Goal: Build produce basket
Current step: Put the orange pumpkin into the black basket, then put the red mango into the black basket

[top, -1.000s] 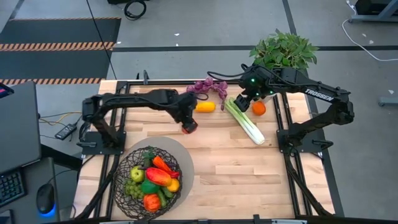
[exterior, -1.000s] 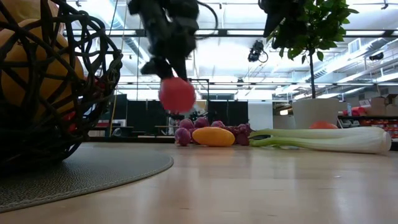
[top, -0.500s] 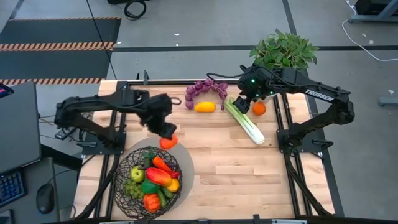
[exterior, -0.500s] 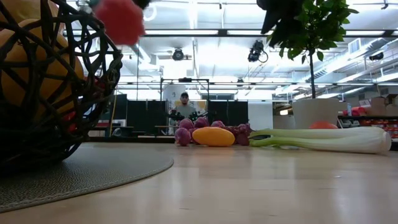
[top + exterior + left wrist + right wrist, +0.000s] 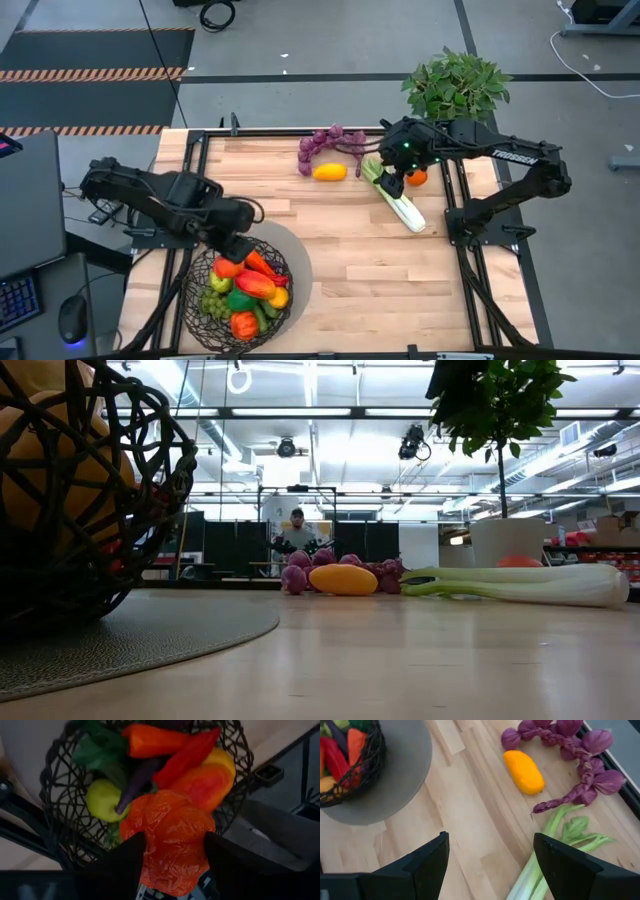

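The dark wire basket (image 5: 238, 292) stands on a round grey mat (image 5: 288, 246) at the near left. It holds peppers, a green fruit and other produce, and it also shows in the low view (image 5: 90, 510). My left gripper (image 5: 230, 258) is over the basket's far-left part, shut on a red-orange tomato (image 5: 172, 842). My right gripper (image 5: 392, 182) is open and empty, well above the leafy end of the green celery (image 5: 402, 203), which lies flat on the table. A yellow lemon (image 5: 329, 172), a string of purple onions (image 5: 325, 142) and an orange (image 5: 417, 177) lie at the far side. My left gripper pinches the tomato by two opposite sides (image 5: 145, 851) between its two fingers. The fingers come from above, pointing down. The tomato is lifted clear, hanging over the produce in the basket; its crinkled skin bulges out between the fingers.
A potted leafy plant (image 5: 456, 82) stands beyond the far right corner. Bare wood lies in the table's middle and near right. The lemon (image 5: 523, 771), onions (image 5: 570, 750) and celery (image 5: 545, 855) lie close together, only the celery under my right arm. A person (image 5: 297, 530) stands far back in the room.
My left gripper has carried the tomato from the table's far middle toward the near-left, ending over the basket, the tomato clear of the table throughout. My right gripper has shifted a little toward the near edge, over the celery.
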Available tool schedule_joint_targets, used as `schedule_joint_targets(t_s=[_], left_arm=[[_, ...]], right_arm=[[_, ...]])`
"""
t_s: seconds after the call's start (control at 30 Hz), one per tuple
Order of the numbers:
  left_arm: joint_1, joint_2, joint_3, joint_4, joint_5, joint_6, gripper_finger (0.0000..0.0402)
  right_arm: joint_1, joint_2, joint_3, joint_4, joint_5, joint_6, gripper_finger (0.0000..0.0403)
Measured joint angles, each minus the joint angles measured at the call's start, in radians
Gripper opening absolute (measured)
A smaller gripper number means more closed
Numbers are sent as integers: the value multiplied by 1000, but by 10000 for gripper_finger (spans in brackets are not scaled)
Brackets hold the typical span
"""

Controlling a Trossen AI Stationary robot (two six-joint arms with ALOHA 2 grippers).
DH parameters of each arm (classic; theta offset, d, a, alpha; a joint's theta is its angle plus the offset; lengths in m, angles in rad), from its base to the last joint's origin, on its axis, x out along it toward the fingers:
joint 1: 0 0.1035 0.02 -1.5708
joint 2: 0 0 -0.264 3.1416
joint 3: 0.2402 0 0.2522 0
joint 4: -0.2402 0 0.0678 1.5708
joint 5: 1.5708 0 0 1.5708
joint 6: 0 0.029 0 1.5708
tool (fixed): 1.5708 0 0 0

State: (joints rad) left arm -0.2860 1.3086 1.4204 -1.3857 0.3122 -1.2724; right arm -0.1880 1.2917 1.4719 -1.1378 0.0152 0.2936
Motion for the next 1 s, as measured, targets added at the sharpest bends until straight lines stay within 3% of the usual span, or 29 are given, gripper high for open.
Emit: schedule_joint_targets(t_s=[0.27,0.6,0.83,1.0], left_arm=[[-74,0,0,2,16,-8,265],[-71,0,0,4,80,8,328],[-19,0,0,86,56,7,343],[29,0,0,213,-17,-4,343]], right_arm=[[37,0,0,71,17,-1,293],[37,0,-4,119,64,24,293],[11,-2,-147,264,91,-7,293],[-1,-1,-254,314,88,6,293]])
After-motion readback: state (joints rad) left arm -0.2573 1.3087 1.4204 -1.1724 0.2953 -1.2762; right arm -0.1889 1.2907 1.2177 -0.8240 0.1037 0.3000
